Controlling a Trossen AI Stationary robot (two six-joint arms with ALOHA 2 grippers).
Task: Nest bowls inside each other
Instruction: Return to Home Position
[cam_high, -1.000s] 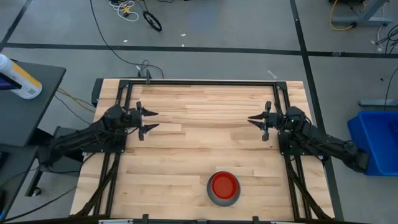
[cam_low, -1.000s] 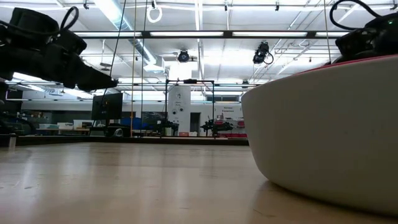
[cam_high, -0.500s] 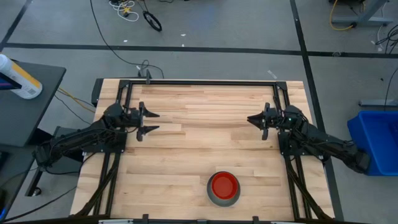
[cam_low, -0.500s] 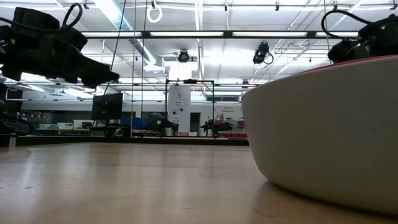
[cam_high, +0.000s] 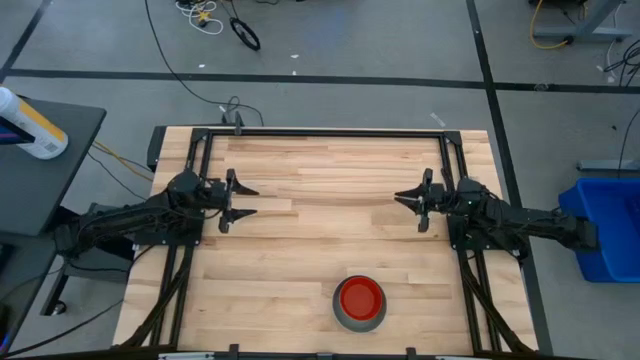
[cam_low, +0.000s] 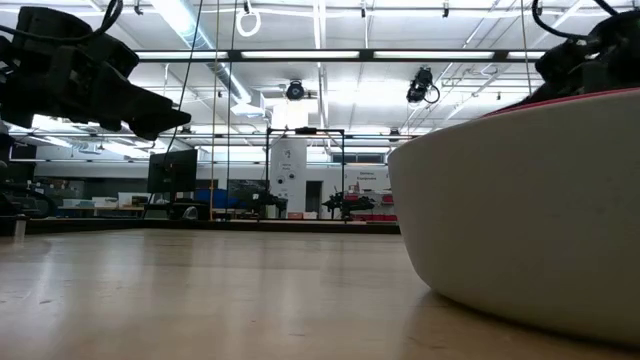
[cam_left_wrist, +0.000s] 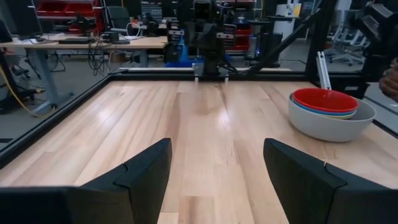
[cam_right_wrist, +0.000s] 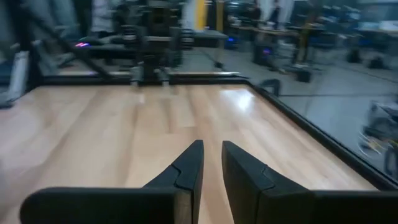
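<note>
The bowls stand nested in one stack (cam_high: 360, 302) near the table's near edge, right of the middle. The pale grey bowl (cam_left_wrist: 333, 124) is outermost and rests on its base. The red bowl (cam_left_wrist: 324, 99) is innermost on top, with a light blue rim (cam_left_wrist: 323, 114) showing just under it. In the low view the grey wall (cam_low: 520, 230) fills the right side. My left gripper (cam_high: 244, 200) hovers open at the table's left side, pointing level across it. My right gripper (cam_high: 400, 197) hovers at the right side facing it, with only a narrow gap (cam_right_wrist: 212, 168) between its fingers and nothing in it.
A black frame rail (cam_high: 320, 132) runs round the tabletop. A blue bin (cam_high: 600, 225) stands off the table's right side, and a side table with a bottle (cam_high: 30, 125) off its left. Bare wood lies between the two grippers and the stack.
My right arm has swung round toward the far edge, so its gripper now points more squarely across the table, and its wrist has rolled. My left arm has swung the same way by a larger amount. The bowl stack has stayed put.
</note>
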